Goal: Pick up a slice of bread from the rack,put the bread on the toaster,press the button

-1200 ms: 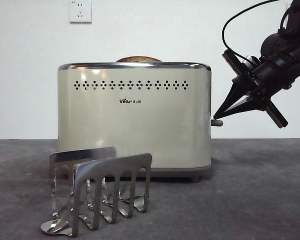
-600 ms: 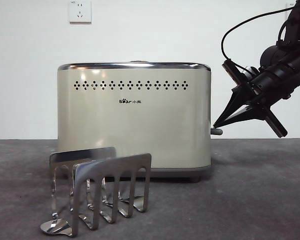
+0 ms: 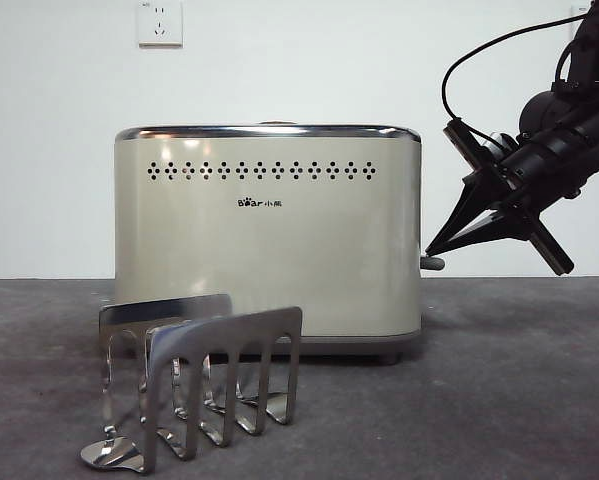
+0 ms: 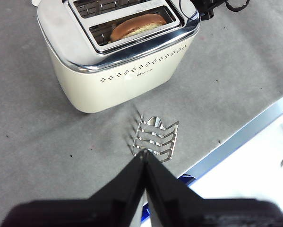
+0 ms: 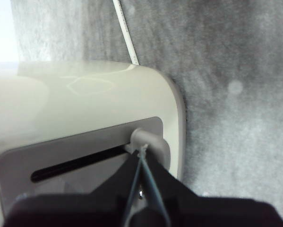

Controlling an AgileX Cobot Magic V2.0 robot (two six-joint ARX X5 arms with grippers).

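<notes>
Grey matting covers the table (image 3: 519, 400), where the front view shows only the toaster (image 3: 269, 240) and the empty rack (image 3: 194, 390) before it, while the left wrist view, looking down from above, reveals the slice of bread (image 4: 139, 26) sunk in the toaster's slot, its crust level with the chrome rim. The front and right wrist views show the right gripper (image 5: 142, 153), jaws pressed together, its tips touching the button (image 5: 150, 144) at the end of its slot on the narrow side; the left gripper (image 4: 143, 158), jaws also together, hangs high over the rack, well apart from the toaster
</notes>
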